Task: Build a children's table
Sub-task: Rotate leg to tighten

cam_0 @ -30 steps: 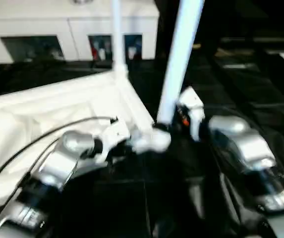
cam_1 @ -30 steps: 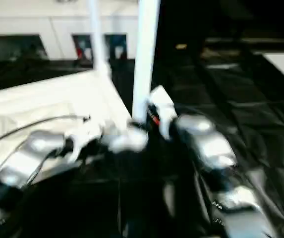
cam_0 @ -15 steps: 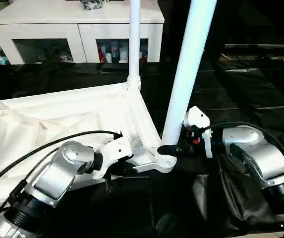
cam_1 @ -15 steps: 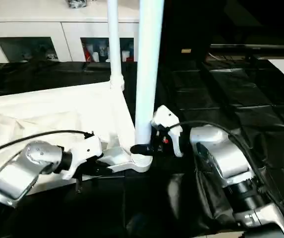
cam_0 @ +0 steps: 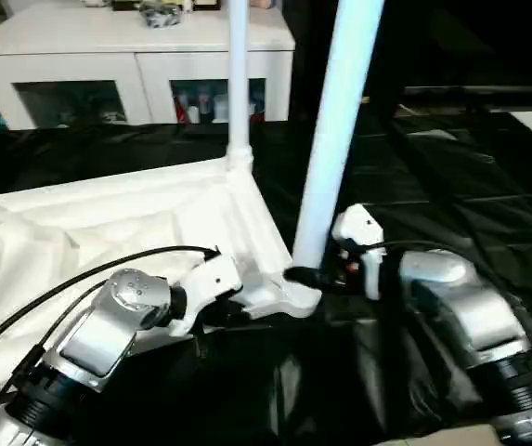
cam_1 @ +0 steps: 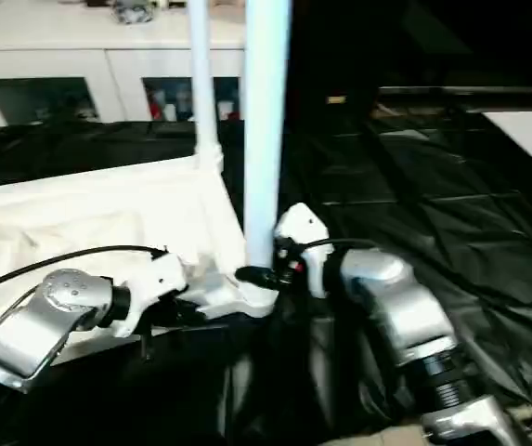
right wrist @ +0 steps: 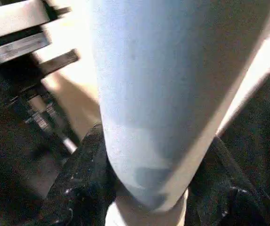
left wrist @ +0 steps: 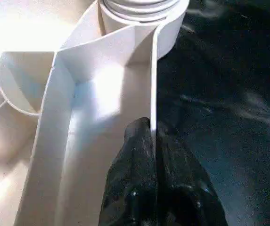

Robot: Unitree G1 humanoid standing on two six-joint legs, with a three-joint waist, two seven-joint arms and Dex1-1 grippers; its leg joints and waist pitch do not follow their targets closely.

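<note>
Nearest, the left gripper (left wrist: 151,155) stays pinched shut on the thin side wall of the upturned table top (cam_0: 108,223), just beside its near corner socket (cam_0: 298,299). The right gripper (cam_0: 307,277) still clasps the base of the upright leg (cam_0: 335,130) seated there. Farther back a second leg (cam_0: 239,74) stands at the far corner, as before; the cabinet (cam_0: 136,56) lies behind.

Head cameras are looking down over both forearms; wrist cameras are sitting close, sharing the corner socket (left wrist: 139,12).
</note>
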